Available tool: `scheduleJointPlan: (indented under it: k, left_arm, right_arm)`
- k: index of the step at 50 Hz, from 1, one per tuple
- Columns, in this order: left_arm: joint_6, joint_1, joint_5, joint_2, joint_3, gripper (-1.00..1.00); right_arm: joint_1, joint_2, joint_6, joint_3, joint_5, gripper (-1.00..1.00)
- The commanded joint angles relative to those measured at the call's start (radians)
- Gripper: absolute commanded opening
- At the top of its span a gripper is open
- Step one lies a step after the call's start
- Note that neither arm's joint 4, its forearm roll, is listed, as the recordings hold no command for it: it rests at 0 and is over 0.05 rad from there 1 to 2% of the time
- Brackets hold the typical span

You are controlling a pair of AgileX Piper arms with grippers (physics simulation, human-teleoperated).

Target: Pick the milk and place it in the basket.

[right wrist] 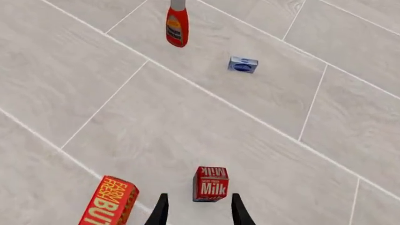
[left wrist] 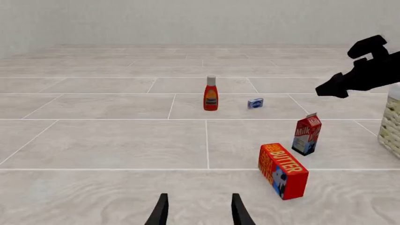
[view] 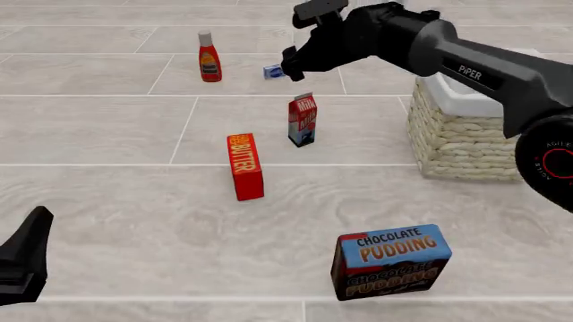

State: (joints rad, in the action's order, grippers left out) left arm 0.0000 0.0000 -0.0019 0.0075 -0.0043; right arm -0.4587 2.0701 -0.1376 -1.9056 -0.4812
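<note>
The milk is a small gable-top carton, red above and white-blue below, standing upright on the floor mid-scene; it also shows as milk and milk. My right gripper hovers above it, open, fingers apart and empty, slightly behind the carton in the front view. The basket, cream wicker with white lining, stands to the right of the milk, partly hidden by the right arm. Low at the near left, my left gripper is open and empty, far from the milk.
A red butter box stands just in front and left of the milk. A ketchup bottle and a small blue box are farther back. A chocolate pudding box sits near the front right.
</note>
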Motion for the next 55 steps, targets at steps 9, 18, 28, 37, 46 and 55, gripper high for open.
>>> scheduleJointPlan:
  k: [9,18,28,37,46,55]
  left_arm:
    - [0.0,0.0,0.0,0.0,0.0,1.0]
    - [0.0,0.0,0.0,0.0,0.0,1.0]
    - [0.0,0.0,0.0,0.0,0.0,1.0]
    - [0.0,0.0,0.0,0.0,0.0,1.0]
    - [0.0,0.0,0.0,0.0,0.0,1.0]
    - [0.0,0.0,0.0,0.0,0.0,1.0]
  right_arm:
    - [0.026,0.148,-0.011,-0.146,-0.042,1.0]
    - [0.04,0.217,-0.018,-0.233,-0.075,1.0]
    - [0.041,0.261,-0.01,-0.261,-0.074,1.0]
    - [0.041,0.309,0.004,-0.292,-0.075,1.0]
    - [0.047,0.351,0.009,-0.316,-0.08,1.0]
    - [0.054,0.383,0.017,-0.32,-0.071,1.0]
